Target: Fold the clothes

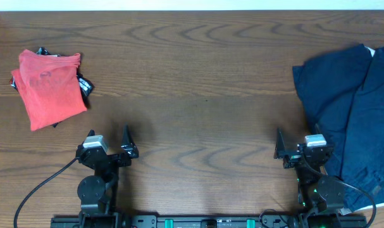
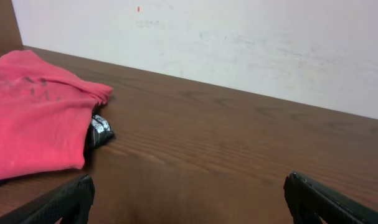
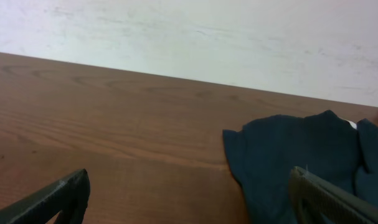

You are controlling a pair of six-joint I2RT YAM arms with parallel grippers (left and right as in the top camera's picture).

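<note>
Lying along the right edge of the overhead frame, the dark navy clothes (image 1: 350,120) form a loose, rumpled heap on the wooden table (image 1: 204,69), reaching down to the lower right corner. The right gripper (image 1: 298,138) sits at the lower right, just beside the heap's left edge, its fingers spread wide with nothing between them. Its wrist view shows the cloth filling the lower right of the frame. The left gripper (image 1: 108,136), at the lower left, likewise has its fingers parted and empty. A folded red garment (image 1: 49,85) rests in the upper left, with a dark patterned scrap (image 1: 84,83) peeking out from under its right side.
</note>
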